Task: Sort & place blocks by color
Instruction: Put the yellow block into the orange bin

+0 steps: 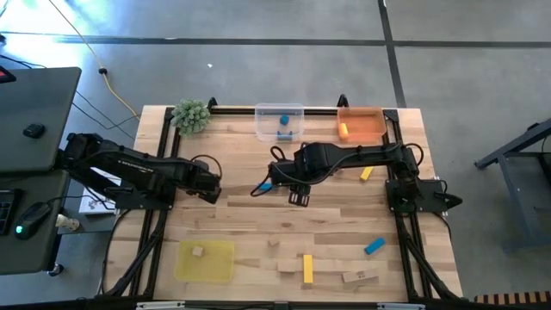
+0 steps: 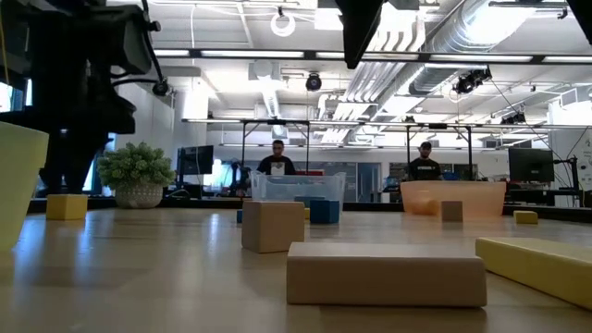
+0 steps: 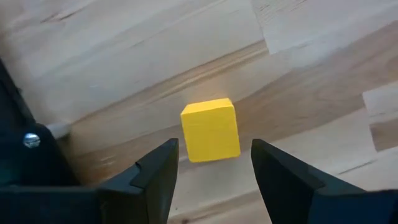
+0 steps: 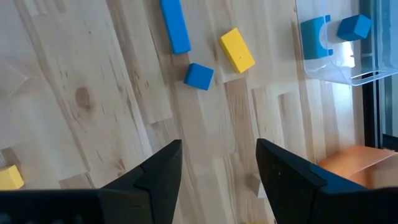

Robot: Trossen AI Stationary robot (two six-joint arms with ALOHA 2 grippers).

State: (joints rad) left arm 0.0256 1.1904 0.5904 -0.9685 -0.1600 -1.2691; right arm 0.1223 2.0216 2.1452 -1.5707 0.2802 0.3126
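A yellow cube (image 3: 210, 130) rests flat on the wooden table (image 1: 258, 224) near its left side. My left gripper (image 3: 214, 168) points down just over it, open, one finger at each side and not touching; in the high view the gripper (image 1: 211, 185) hides the cube. The low view shows the cube (image 2: 67, 205) under the dark arm. My right gripper (image 4: 219, 168) hangs open and holds nothing above mid-table (image 1: 297, 194), over a blue bar (image 4: 175, 25), a blue cube (image 4: 199, 76) and a yellow block (image 4: 237, 50).
At the far edge stand a clear tray (image 1: 279, 121) with blue blocks, an orange tray (image 1: 362, 125) with a yellow block, and a green plant ball (image 1: 191, 115). A yellow tray (image 1: 205, 260) holds a wood cube. Loose blocks lie near the front edge: yellow bar (image 1: 307, 268), blue block (image 1: 374, 247).
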